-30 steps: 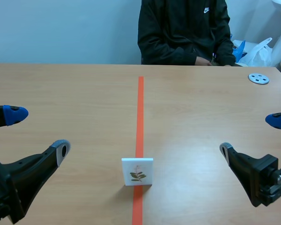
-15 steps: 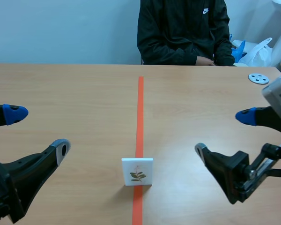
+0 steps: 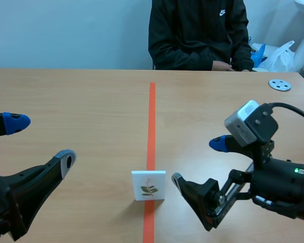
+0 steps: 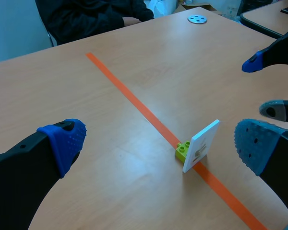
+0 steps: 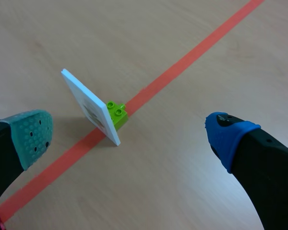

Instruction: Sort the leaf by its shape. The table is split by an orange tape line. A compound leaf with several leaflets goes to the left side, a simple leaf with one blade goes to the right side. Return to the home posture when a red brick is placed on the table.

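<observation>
On the orange line (image 3: 152, 116) crossing the surface (image 3: 81, 101): one white leaf card (image 3: 149, 185), upright on a small green block (image 5: 116, 112), unsorted. The leaf looks compound (several leaflets), so probably left-side stock. Tools: right tool (image 3: 197, 162) fingers wide, empty, just beside the card; left tool (image 3: 41, 140) wide, empty, well apart. Whole sort left to do

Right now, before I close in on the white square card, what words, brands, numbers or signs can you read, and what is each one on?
Words or numbers: none can be read in any view.
White swoosh logo, no lettering: on the chest of the person's black jacket.
White square card on the green toy brick: a printed leaf sprig only, no writing visible.
Grey round disc: holes only, no marking visible.
</observation>
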Available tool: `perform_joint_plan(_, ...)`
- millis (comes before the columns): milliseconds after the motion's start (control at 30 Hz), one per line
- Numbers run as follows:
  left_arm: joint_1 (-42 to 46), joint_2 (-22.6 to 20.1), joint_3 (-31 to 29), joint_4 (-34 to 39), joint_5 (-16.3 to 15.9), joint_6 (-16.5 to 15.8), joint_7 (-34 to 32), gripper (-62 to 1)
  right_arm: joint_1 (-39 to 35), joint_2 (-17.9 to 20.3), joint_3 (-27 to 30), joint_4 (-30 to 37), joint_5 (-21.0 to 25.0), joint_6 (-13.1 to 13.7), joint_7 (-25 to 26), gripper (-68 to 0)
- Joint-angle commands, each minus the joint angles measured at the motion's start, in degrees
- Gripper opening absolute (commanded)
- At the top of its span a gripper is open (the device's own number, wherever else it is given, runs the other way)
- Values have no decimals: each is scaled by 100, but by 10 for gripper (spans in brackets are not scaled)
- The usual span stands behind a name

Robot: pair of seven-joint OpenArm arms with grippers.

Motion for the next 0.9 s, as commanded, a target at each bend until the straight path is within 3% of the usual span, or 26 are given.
perform_joint_plan(0,-33,0,35,74,-37,-13,-83,14,151,-50,-76,-20,-114,4,83,4)
perform_joint_plan(267,-33,13,35,74,-37,-13,-85,14,675,-304,-855,-619,-704,2,393,4)
perform_joint_plan(467,-33,11,35,74,-37,-13,-85,14,1202,-651,-1384,-1473,-1331,0,883,4)
perform_joint_plan(700,-33,11,35,74,-37,-13,-85,14,1696,-1064,-1794,-2398,-1860,2,1346,4)
perform_joint_plan(867,-33,11,35,74,-37,-13,-83,14,1764,-1172,-1971,-2612,-2074,-68,1591,4)
